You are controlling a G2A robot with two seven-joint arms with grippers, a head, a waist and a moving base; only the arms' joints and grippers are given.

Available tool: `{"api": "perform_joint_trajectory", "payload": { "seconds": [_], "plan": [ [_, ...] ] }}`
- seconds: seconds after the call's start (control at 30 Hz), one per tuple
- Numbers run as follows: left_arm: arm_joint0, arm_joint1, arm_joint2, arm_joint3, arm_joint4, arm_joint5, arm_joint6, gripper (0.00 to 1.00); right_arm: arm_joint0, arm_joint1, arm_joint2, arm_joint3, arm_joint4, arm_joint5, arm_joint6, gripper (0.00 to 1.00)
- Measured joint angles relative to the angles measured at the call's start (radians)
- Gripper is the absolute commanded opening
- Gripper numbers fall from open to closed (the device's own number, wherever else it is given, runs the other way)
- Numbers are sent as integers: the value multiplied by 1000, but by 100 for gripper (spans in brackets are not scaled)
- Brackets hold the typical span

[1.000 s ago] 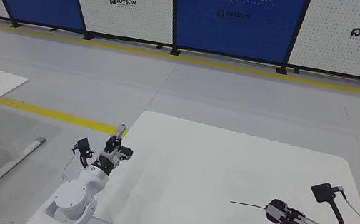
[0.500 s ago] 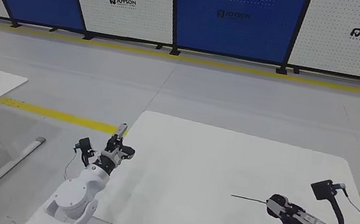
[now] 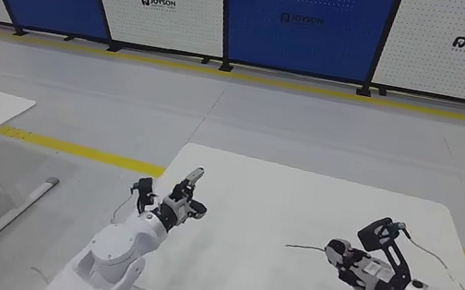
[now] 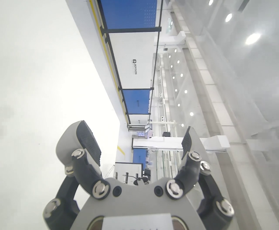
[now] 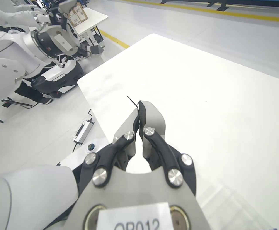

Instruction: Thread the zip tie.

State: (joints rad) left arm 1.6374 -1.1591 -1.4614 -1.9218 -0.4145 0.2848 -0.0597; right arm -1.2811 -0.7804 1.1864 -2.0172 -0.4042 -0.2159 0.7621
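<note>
The white table carries only a clear plastic tray near the right arm, with the two arms working above the table. Over its left part, the left gripper now stands inside the table edge, where a second ago it hung right at that edge; it has swung inward toward the middle. In its own wrist view the left gripper is spread wide with nothing between the ribbed pads. The right gripper has also travelled toward the centre and a little away from the robot, and its wrist has turned, so the gap between the two arms is narrower than it was, though they remain well apart. The right gripper is clamped tight on the zip tie, a thin black strip whose free end pokes out past the fingertips. From above, the zip tie runs as a fine line from those fingertips toward the left arm, held above the table. Its head is probably buried in or behind the closed fingers, but I cannot tell. Judging by this convergence, the arms are setting up a meeting; no loop is formed yet, and the open claw must first take the free end.
</note>
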Motion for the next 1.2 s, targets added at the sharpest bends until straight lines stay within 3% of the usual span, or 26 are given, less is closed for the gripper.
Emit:
{"api": "perform_joint_trajectory", "payload": {
  "seconds": [0.07,0.3,0.4,0.57,0.73,1.2],
  "plan": [
    [-12,-1,13,13,32,-7,27,100,-1,0,1,0,0,0,0,0],
    [-10,-1,10,16,8,1,7,100,-10,-1,-3,7,-33,16,-15,0],
    [-15,3,-17,23,-72,56,-68,100,-13,-4,-9,-4,-120,32,-47,0],
    [7,28,-32,34,-169,55,-254,100,-9,-10,-31,-53,-278,20,-101,0],
    [33,65,-8,48,-255,55,-394,100,-10,-14,-54,-70,-373,-89,-144,0],
    [33,67,-6,50,-259,55,-397,100,-11,-14,-54,-70,-358,-86,-144,0]
  ]
}}
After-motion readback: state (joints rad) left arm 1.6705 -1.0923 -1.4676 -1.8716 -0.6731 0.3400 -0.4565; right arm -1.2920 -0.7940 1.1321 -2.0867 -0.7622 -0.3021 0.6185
